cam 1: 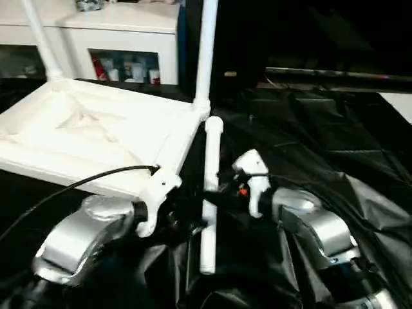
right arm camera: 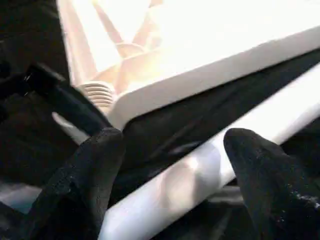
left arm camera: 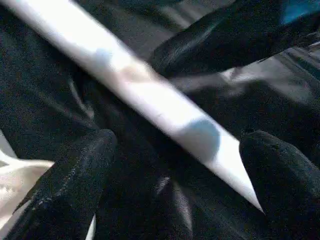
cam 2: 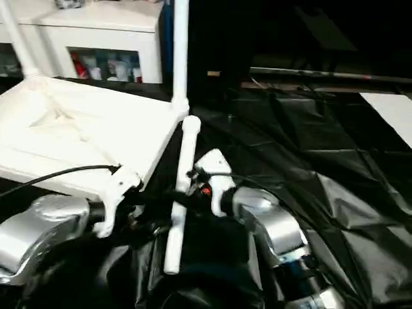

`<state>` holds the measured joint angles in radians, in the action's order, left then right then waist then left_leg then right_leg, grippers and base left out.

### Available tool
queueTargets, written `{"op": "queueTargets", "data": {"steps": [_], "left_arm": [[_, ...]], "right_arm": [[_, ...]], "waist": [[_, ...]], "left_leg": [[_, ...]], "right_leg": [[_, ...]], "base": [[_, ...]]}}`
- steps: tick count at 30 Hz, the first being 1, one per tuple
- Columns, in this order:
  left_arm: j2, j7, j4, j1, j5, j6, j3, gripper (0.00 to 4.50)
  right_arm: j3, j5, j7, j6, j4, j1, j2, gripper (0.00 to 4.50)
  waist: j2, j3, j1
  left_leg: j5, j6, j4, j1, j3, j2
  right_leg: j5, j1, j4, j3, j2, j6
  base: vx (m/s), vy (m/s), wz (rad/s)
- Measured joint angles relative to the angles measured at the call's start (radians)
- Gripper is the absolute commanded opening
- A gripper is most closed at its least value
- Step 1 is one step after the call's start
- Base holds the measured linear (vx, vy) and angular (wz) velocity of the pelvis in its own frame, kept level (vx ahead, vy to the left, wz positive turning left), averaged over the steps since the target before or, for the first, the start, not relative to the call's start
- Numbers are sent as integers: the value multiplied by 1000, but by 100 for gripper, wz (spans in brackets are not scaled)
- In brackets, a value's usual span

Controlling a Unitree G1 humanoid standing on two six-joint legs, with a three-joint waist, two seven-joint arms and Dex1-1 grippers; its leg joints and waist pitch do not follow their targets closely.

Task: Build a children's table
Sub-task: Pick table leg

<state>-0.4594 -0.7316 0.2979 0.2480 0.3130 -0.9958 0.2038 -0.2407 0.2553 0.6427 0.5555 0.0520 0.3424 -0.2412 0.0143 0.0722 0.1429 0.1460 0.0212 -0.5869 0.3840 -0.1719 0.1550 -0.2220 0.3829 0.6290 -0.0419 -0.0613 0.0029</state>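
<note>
Both silver forearms are angled inward toward the loose white tubular plastic leg [cam 1: 209,193]. Left gripper [left arm camera: 175,165] and right gripper [right arm camera: 172,165] are spread wide, fingers straddling it.

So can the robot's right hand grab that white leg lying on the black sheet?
Probably yes. The right gripper is open, with a finger either side of the loose leg lying on the black sheet. Nothing sits between them; the tabletop is off to one side.
</note>
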Motion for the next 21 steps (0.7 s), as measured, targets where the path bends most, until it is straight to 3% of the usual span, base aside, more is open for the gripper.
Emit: {"op": "queueTargets", "data": {"steps": [6, 12, 16, 21], "left_arm": [[67, 52, 39, 22, 47, -96, -26, 444], [49, 61, 46, 25, 46, -115, -2, 444], [62, 67, 46, 26, 64, -158, 2, 444], [37, 90, 45, 27, 51, -182, 47, 444]], "right_arm": [[6, -23, -7, 14, -42, -38, -74, 362], [-26, -107, 65, 10, -96, -75, -259, 362], [-88, -103, 113, 32, -131, -105, -260, 362], [-146, -94, 128, 35, -118, -99, -174, 362]], "waist": [[-1, 1, 2], [-1, 1, 2], [-2, 1, -3], [-3, 2, -2]], "left_leg": [[0, 0, 0, 1, 0, 0], [0, 0, 3, 0, 0, 0], [0, 0, 4, 0, 0, 0], [1, 2, 8, 0, 0, 0]], "right_leg": [[0, 0, 0, 0, 0, 0], [0, -1, -1, 0, 0, 0], [4, 0, -2, 0, 0, 0], [9, 2, -3, -1, 1, 0]], "base": [[0, 0, 0], [0, 0, 0], [0, 0, 0], [0, 0, 0]]}}
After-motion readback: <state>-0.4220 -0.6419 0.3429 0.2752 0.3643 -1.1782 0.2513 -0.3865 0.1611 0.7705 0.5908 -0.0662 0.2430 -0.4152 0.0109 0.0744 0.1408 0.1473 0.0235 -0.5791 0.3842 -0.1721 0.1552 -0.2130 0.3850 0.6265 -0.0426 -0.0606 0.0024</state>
